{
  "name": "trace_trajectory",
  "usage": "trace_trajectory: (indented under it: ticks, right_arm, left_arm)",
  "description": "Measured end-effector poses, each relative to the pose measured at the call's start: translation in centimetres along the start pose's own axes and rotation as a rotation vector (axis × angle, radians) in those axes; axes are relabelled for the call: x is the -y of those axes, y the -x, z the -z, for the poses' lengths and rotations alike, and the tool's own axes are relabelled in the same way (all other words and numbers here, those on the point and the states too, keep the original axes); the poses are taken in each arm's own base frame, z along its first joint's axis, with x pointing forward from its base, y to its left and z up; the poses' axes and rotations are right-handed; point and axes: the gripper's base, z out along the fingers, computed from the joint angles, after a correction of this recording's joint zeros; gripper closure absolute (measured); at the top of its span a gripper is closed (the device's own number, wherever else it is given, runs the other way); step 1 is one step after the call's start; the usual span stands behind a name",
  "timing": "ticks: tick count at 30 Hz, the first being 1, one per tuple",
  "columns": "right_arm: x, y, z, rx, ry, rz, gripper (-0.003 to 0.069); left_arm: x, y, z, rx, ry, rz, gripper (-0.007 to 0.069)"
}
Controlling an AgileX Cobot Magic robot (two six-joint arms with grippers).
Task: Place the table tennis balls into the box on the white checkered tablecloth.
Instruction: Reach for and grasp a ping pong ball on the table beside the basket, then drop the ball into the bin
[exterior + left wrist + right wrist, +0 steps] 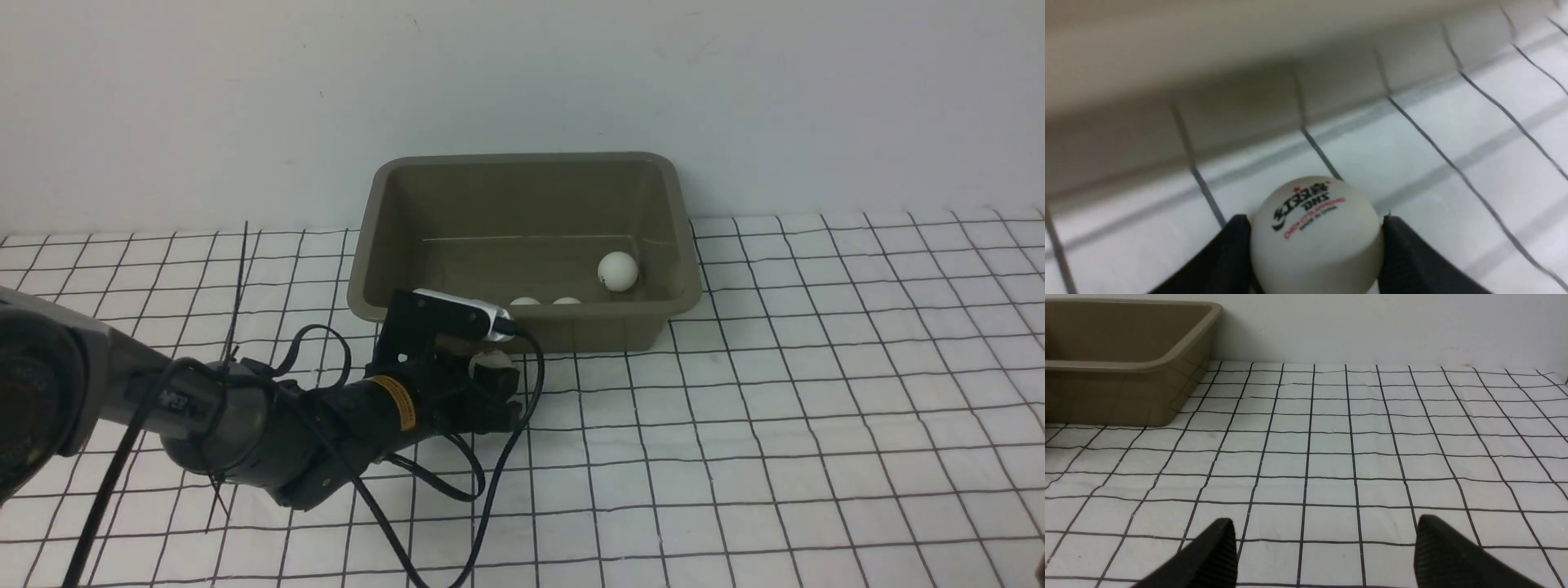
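A table tennis ball (1312, 232) with a printed logo sits between the black fingertips of my left gripper (1314, 222), which touch it on both sides. In the front view that ball (491, 358) is low over the white checkered tablecloth (816, 408), just in front of the box's near wall, with my left gripper (495, 377) shut on it. The olive-grey box (522, 159) holds three more balls: one at the right (617, 270) and two by the near wall (525, 301) (566, 300). My right gripper (1325, 531) is open over bare cloth with nothing between its fingers.
The box's wall (1208, 61) fills the space close ahead of the left gripper. In the right wrist view the box (1126, 363) stands far off to one side against the white back wall. Black cables hang loose around the left wrist (490, 457).
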Motion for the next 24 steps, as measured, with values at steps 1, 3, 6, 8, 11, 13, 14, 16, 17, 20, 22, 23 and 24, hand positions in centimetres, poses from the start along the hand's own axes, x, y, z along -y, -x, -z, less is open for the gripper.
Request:
trace_trajectory:
  ticks: [1,3,6,8,11,13,14,16,17,20,22,23,24]
  right_arm:
    - [0.0,0.0,0.0,0.0,0.0,0.0,0.0132]
    - [0.0,0.0,0.0,0.0,0.0,0.0,0.0132]
    - [0.0,0.0,0.0,0.0,0.0,0.0,0.0132]
    - [0.0,0.0,0.0,0.0,0.0,0.0,0.0132]
    - [0.0,0.0,0.0,0.0,0.0,0.0,0.0132]
    - [0.0,0.0,0.0,0.0,0.0,0.0,0.0132]
    - [0.0,0.0,0.0,0.0,0.0,0.0,0.0132]
    - [0.0,0.0,0.0,0.0,0.0,0.0,0.0132]
    - [0.0,0.0,0.0,0.0,0.0,0.0,0.0132]
    - [0.0,0.0,0.0,0.0,0.0,0.0,0.0132]
    - [0.0,0.0,0.0,0.0,0.0,0.0,0.0132]
    - [0.0,0.0,0.0,0.0,0.0,0.0,0.0132]
    - [0.0,0.0,0.0,0.0,0.0,0.0,0.0132]
  left_arm:
    - [0.2,-0.1,0.7,-0.013,-0.008,-0.007,0.0272]
    - [0.7,-0.6,2.4,-0.036,-0.018,0.002,0.0272]
    - [1.6,-1.9,6.3,-0.058,-0.02,0.051,0.0272]
    - [2.1,-2.7,8.7,-0.054,-0.028,0.055,0.0272]
    - [2.8,-2.9,10.7,-0.016,-0.052,0.051,0.0272]
    - [3.2,-2.7,11.9,0.03,-0.074,0.041,0.0272]
    - [3.6,-2.2,12.7,0.071,-0.09,0.03,0.0272]
    - [4.0,-1.3,13.5,0.128,-0.109,0.016,0.0272]
    - [4.2,-0.7,14.0,0.16,-0.116,0.007,0.0272]
    - [4.7,1.1,14.9,0.237,-0.127,-0.02,0.0272]
    - [4.9,3.2,14.9,0.268,-0.111,-0.053,0.0272]
    - [4.9,4.4,14.7,0.274,-0.098,-0.08,0.0272]
    - [4.9,4.3,14.6,0.264,-0.093,-0.083,0.0272]
